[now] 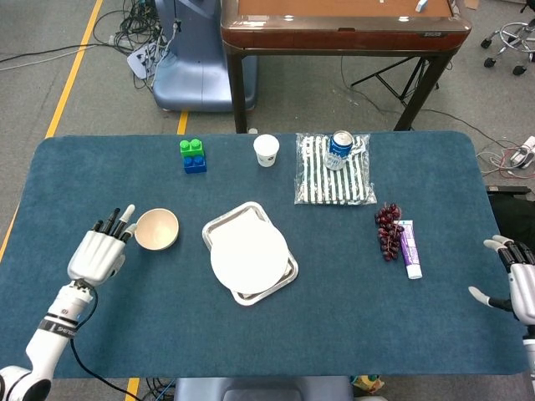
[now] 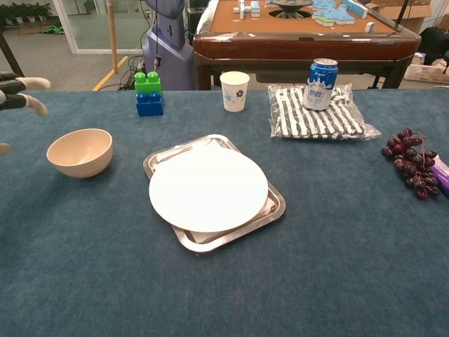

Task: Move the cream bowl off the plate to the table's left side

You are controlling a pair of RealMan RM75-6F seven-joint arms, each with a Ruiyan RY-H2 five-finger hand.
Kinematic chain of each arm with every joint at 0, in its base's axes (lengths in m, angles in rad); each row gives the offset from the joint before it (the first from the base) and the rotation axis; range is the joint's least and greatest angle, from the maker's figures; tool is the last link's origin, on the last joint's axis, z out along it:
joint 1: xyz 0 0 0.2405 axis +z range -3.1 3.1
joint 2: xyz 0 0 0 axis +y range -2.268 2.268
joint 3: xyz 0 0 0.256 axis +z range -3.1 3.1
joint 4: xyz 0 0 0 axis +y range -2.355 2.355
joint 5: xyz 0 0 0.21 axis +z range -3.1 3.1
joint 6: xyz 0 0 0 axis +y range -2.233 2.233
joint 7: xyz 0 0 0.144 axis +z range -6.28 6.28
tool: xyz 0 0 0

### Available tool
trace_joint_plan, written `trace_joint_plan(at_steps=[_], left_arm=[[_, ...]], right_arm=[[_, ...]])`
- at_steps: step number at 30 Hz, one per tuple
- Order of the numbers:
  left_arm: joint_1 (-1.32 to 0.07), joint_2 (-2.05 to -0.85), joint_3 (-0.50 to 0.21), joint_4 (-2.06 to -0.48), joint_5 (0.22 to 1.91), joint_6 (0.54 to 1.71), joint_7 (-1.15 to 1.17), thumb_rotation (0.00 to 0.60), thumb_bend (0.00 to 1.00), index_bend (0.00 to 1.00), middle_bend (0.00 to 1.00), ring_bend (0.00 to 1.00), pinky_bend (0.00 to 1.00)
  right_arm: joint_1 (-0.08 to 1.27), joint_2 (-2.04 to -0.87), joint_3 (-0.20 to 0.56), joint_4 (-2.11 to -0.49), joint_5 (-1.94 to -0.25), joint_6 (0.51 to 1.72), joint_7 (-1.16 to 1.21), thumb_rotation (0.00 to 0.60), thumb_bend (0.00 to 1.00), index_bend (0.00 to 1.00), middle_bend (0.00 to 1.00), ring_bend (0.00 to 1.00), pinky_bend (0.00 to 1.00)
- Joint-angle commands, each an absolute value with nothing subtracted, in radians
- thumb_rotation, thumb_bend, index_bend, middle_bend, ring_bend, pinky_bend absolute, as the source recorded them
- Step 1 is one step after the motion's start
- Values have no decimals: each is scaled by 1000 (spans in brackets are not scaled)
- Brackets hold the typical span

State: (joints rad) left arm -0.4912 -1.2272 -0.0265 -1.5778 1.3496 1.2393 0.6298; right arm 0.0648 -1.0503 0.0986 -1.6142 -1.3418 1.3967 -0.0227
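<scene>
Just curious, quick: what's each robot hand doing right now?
Left hand: open, beside the bowl, not touching.
Right hand: open, empty.

A table covered in dark blue carpet-like cloth carries everything. A cream round bowl is set upright on its left part, apart from a square metal tray near the middle. Along the far edge are placed a green-and-blue toy brick stack, a white paper cup and a striped black-and-white packet. To the right, a bunch of dark red grapes lies just beside a purple tube.
</scene>
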Motion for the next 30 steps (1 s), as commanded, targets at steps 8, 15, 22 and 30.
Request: trace_joint_plan(at_steps=[8,15,22,30], left_arm=[[-301,-1145,70,-1727,1456,1436,510,600,338,418,33,132,327],[-192,-1205,103,-1664,1523,1563,488,600,338,455,33,132,329],[-149,-1205,108,-1648,1555,1589,422,600,338,470,33,132,366],[-134,-1197,84,-1639,1538,1571,397,600,338,475,33,132,393]], right_arm=[[61,-1055,88,-1630,-1365,1412,-44,600,59,245,204,158,273],[54,-1048,84,-1635,-1382,1427,-33,600,59,245,204,158,272],[57,-1048,83,-1635,-1383,1421,-32,600,59,245,206,158,272],[69,-1044,80,-1633,-1384,1394,-23,600,59,245,207,158,273]])
